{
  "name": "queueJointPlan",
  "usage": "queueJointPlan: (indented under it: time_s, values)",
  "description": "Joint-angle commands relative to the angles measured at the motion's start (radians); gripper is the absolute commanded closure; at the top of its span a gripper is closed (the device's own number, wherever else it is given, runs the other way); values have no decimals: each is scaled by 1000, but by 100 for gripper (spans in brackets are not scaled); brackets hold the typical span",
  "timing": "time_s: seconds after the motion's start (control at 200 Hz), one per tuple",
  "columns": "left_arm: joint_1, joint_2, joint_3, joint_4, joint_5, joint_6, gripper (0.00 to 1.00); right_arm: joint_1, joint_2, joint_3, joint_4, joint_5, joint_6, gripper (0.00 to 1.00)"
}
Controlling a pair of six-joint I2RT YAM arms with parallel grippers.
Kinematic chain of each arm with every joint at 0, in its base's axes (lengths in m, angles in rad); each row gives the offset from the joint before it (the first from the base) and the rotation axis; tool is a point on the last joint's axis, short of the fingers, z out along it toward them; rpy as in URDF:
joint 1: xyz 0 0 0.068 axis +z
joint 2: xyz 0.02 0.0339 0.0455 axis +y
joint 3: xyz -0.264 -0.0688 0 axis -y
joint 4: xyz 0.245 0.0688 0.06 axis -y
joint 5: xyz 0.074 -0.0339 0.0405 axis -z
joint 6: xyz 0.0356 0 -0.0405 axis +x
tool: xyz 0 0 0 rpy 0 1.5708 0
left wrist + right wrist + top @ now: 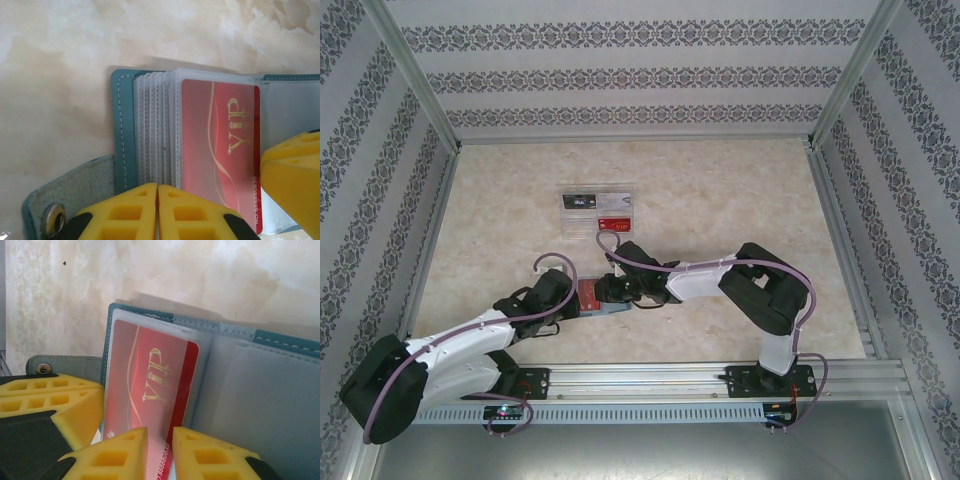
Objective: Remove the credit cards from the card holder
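- Card holder point(600, 297) lies open on the table point(720, 190), low and centre in the top view, between both wrists.
- My left gripper point(157, 212) has its jaws pressed together at the bottom of its wrist view, apparently pinning the stack of clear sleeves point(152, 130) so the holder can't slide.
- My right gripper point(160, 452) has its jaws open around the lower edge of the red VIP card point(150, 390), which sits half-sleeved at left-centre, ready to be drawn out.
- Clear tray point(598, 210) waits higher up, centre frame, apart.

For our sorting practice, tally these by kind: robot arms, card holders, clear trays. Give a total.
Arms: 2 (left arm, right arm)
card holder: 1
clear tray: 1
Total: 4
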Motion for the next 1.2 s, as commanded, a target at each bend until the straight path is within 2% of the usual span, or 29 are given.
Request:
queueJointPlan:
  time_s: [0.0,0.265,0.585,0.994,1.199]
  values:
    - [11,-17,-18,0,8,-14,90,15,-21,4,-36,32,0,77]
    - [10,-23,-19,-8,-1,-21,94,15,-91,-15,-69,75,-20,76]
    - [9,-24,-26,-1,8,-26,94,12,2,8,-48,45,6,76]
    - [10,-30,-31,2,15,-27,94,14,26,19,-3,-5,24,83]
    - [12,-26,-32,6,21,-24,94,13,26,9,38,-31,38,82]
